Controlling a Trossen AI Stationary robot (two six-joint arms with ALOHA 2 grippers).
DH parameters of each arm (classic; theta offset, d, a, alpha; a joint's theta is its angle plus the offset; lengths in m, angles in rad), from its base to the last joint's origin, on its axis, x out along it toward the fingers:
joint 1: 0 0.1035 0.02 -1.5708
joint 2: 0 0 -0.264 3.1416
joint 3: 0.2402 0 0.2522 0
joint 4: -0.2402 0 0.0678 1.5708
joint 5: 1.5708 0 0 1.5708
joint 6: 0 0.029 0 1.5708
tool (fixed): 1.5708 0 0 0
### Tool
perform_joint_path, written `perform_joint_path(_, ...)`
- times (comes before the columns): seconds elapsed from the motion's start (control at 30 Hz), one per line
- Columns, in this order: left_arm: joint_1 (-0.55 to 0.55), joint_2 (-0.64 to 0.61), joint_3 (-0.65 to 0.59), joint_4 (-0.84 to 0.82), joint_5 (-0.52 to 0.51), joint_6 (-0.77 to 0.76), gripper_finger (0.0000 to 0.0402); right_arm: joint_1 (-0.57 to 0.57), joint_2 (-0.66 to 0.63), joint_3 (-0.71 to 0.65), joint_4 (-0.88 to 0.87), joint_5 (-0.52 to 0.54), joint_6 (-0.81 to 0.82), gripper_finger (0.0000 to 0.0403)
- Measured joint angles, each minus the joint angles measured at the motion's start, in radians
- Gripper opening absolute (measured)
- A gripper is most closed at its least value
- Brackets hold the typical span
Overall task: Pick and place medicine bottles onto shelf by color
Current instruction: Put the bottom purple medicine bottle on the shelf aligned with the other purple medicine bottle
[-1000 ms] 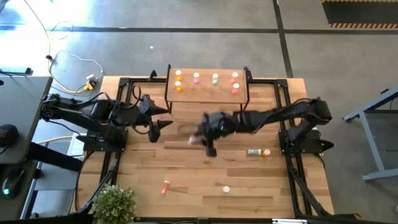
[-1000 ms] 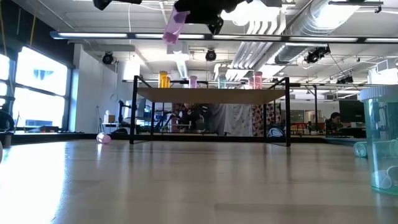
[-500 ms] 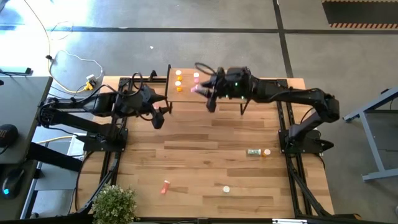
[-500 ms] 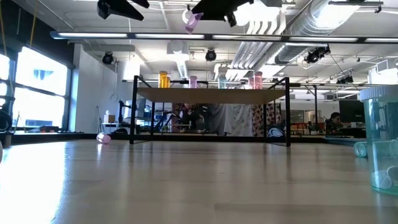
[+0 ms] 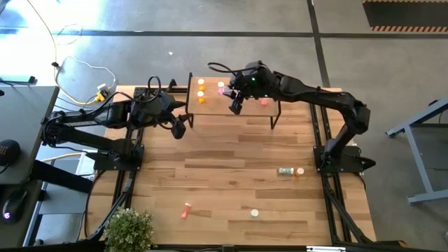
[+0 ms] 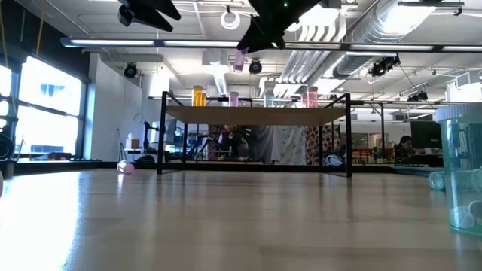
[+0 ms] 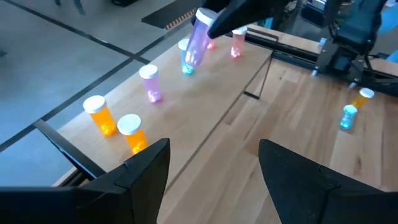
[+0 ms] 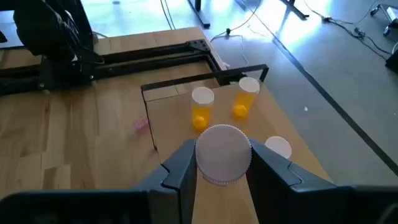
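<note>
above the shelf (image 5: 238, 105), right pincer (image 5: 234, 102) holds a purple bottle (image 7: 198, 43) near two orange bottles (image 8: 221, 106).

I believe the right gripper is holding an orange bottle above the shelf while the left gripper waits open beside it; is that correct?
Not quite: the bottle in the right gripper is a purple bottle, as the left wrist view shows. It is above the shelf, and the left gripper waits open beside it.

Slatted wooden table (image 5: 231, 175), shelf (image 5: 259, 110) at back, teal bottle (image 5: 285, 171), pink bottle (image 5: 185, 210), white cap (image 5: 255, 213), plant (image 5: 129, 229)
</note>
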Motion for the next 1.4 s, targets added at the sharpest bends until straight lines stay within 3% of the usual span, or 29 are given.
perform_joint_path(0.63, 0.050, 0.000, 0.000, 0.001, 0.000, -0.001, 0.0236, -0.009, 0.169, 0.030, -0.016, -0.043, -0.096, 0.0106)
perform_joint_path(1.4, 0.050, 0.000, 0.000, -0.002, 0.001, 0.000, 0.0236, -0.036, 0.202, 0.030, -0.024, -0.040, -0.094, 0.0106)
